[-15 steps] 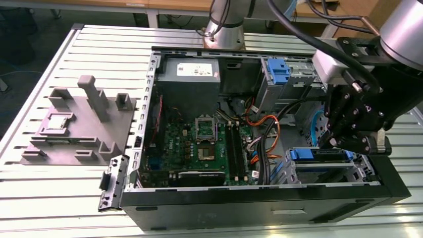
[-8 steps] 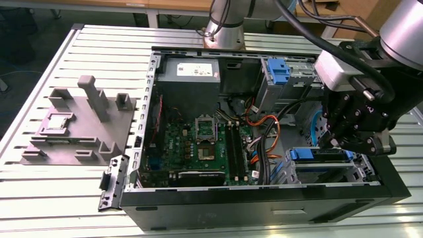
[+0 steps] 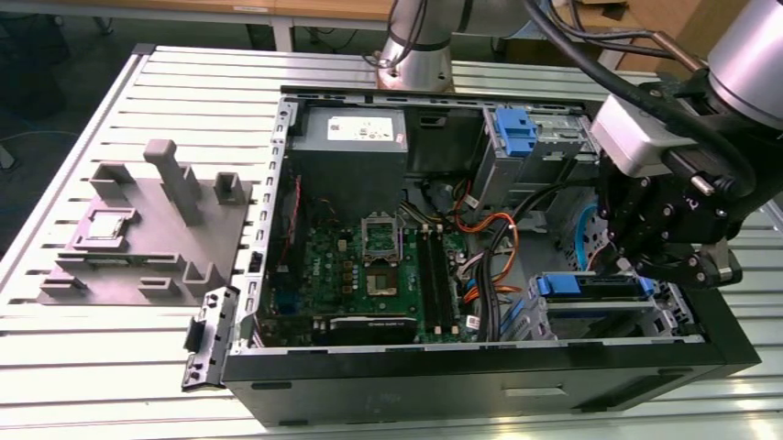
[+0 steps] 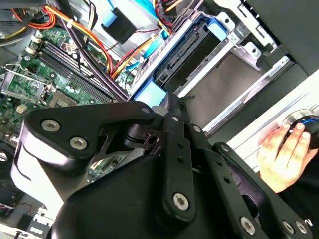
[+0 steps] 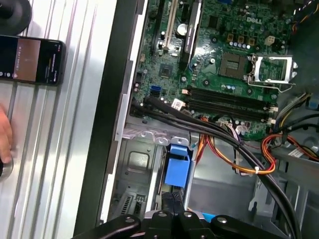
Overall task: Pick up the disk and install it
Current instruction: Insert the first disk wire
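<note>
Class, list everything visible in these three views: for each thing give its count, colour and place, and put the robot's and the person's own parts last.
Computer case: one, black, open on the slatted table.
Table: one, pale metal slats, under everything.
Motherboard: one, green, on the case floor.
Power supply: one, grey, far corner of the case.
Disk: one, blue-railed, in the bay under the gripper.
Cables: several, orange, red and black, beside the motherboard.
Fixture: one, grey, on the exterior view's left.
Phone: one, black, on the table.
Gripper: one, black, above the disk bay.
Hand: one, on a round object outside the case.
</note>
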